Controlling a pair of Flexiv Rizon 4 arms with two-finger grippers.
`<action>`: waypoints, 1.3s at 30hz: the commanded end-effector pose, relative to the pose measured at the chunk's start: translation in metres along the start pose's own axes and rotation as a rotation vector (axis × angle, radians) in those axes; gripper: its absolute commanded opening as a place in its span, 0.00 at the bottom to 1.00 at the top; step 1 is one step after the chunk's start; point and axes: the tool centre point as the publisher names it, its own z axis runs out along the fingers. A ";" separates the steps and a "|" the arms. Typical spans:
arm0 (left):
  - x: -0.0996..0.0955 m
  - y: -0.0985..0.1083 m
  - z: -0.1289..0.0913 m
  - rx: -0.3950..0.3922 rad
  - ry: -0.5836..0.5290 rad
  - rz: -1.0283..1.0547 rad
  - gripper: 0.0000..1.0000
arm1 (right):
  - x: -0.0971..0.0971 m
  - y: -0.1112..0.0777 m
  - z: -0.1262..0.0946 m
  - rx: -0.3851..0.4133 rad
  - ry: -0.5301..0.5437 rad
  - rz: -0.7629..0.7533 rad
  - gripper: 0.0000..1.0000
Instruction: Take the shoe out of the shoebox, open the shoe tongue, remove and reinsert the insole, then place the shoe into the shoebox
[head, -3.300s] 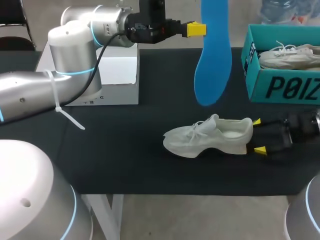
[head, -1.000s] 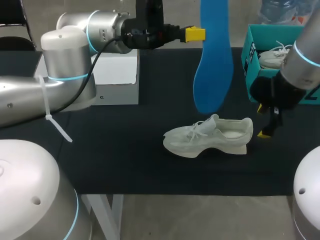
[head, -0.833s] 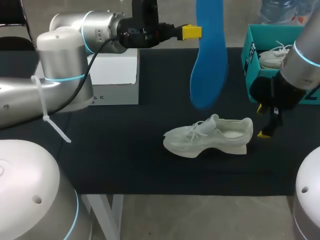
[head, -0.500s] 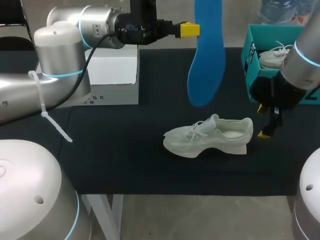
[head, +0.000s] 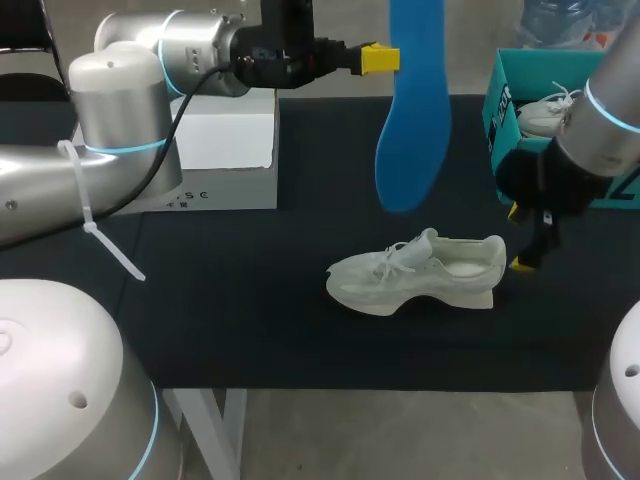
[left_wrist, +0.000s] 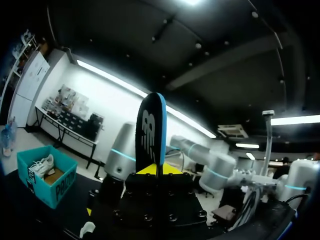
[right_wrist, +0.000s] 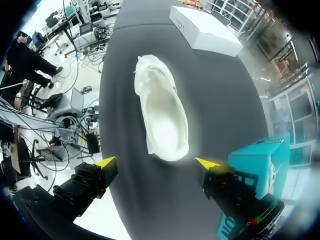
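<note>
Well, at the left a white box (head: 225, 150) sits on the black table (head: 250, 320). My left arm (head: 150, 70) comes in above it. The left gripper (head: 383, 58) is pinching the upper part of a blue insole (head: 412, 130), with a yellow tip on each side of it. The insole hangs in the air with its round end pointing down. It is above the shoe (head: 420, 272) and does not touch it. The white shoe stands on its sole in the middle of the table, toe to the left and heel to the right. Just beside the heel is the right gripper (head: 519, 237). Its fingers are spread wide with nothing between them. At the far right stands the teal shoebox (head: 515, 160), open, with a second shoe (head: 545, 115) lying in it.
</note>
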 end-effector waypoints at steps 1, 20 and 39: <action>0.000 0.000 0.000 -0.001 0.001 0.000 0.00 | -0.018 0.016 0.005 0.015 0.012 -0.013 1.00; 0.000 0.000 0.000 -0.001 0.001 0.000 0.00 | -0.056 0.047 0.050 -0.005 0.055 -0.019 1.00; 0.000 0.000 0.000 -0.001 0.001 0.000 0.00 | -0.049 0.035 0.108 0.012 0.066 -0.019 1.00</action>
